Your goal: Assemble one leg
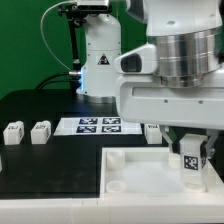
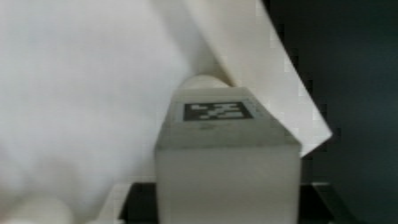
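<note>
Although two spare legs [image 1: 40,131] stand at the exterior view's left on the table [image 1: 40,172], and the marker board [image 1: 98,125] and a third spare leg [image 1: 152,133] lie more toward the middle, the coming move depends on what is at the exterior view's right. There the gripper [image 1: 190,150] has its fingers closed on the leg [image 1: 190,166], which is held with its long axis upright and its tag facing the camera. The leg is directly under the gripper, at the near right-hand corner of the white square part [image 1: 140,186], so I judge the way to go is to turn the leg, to screw it in. The socket below it is in view, but I cannot tell whether the leg touches it. In the wrist view the leg [image 2: 221,150] stands very near the part's raised edge [image 2: 267,80], so side room looks small.
</note>
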Motion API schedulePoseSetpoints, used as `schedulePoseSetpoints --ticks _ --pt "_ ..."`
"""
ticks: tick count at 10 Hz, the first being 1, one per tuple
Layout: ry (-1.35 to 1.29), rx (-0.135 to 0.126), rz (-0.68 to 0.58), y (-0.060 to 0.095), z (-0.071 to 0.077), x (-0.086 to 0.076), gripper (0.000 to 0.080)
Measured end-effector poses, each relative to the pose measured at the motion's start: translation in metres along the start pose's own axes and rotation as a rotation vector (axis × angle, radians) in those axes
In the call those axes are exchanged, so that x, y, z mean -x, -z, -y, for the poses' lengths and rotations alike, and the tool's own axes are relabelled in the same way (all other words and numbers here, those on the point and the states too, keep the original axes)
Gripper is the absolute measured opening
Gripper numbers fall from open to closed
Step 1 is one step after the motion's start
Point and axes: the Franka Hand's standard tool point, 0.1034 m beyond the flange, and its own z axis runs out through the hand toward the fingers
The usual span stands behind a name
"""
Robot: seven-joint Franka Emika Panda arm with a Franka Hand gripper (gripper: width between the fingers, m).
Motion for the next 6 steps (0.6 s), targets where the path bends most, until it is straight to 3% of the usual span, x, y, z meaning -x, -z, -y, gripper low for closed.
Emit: schedulePoseSetpoints --ticks 3,6 --pt "-0.497 0.007 0.014 -0.0024 0.0000 0.0035 0.0291" --pt "-0.618 0.015 -0.001 -0.0029 0.0021 0.0058 0.0291"
